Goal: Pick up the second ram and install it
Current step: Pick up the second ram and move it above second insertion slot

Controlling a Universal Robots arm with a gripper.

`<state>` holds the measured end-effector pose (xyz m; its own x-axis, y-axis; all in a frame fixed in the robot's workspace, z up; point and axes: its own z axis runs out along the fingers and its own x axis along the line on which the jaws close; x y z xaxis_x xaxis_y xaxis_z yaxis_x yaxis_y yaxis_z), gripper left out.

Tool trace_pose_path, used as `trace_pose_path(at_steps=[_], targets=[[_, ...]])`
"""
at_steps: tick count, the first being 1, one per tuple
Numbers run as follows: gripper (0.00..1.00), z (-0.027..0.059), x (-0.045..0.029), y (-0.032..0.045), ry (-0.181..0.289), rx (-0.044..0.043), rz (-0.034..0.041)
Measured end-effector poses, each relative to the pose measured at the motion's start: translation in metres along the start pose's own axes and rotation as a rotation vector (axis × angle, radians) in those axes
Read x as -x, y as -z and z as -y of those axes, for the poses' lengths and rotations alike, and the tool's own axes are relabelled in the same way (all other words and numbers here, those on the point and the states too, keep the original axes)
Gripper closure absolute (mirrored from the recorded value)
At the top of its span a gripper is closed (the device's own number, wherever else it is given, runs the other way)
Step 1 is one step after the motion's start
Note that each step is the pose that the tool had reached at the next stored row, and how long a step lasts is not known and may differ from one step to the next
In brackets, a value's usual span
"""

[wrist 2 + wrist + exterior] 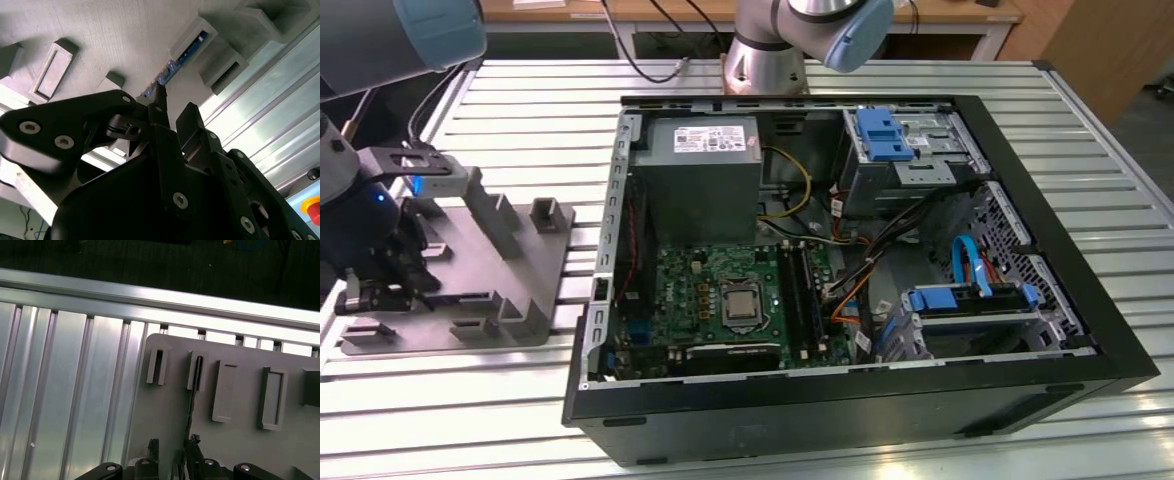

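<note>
**Second ram seated in fixture slot; gripper open at its end**

The second ram [181,56] stands on edge in a slot of the grey fixture plate [125,35], and its blue-green strip runs between raised blocks. In both wrist views the gripper [174,102] [172,441] sits at one end of the strip with its jaws apart and unclamped. One fingertip [193,441] meets the board's edge.

In the exterior view the plate [540,265] lies on the slatted aluminium table [480,400], at nine o'clock from the open computer case [854,420] and just beside it. The green motherboard [680,290] lies inside the case, toward its seven o'clock corner.
</note>
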<state>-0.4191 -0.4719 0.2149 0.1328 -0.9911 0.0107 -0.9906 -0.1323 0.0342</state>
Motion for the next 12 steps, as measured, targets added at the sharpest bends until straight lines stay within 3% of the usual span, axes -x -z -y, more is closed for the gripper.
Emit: trace_pose_path(at_steps=[4, 12], targets=[[0.65, -0.0045, 0.001, -0.0017, -0.007, -0.0042, 0.0296], [0.65, -0.0067, 0.002, -0.0086, -0.07, -0.0049, 0.034]])
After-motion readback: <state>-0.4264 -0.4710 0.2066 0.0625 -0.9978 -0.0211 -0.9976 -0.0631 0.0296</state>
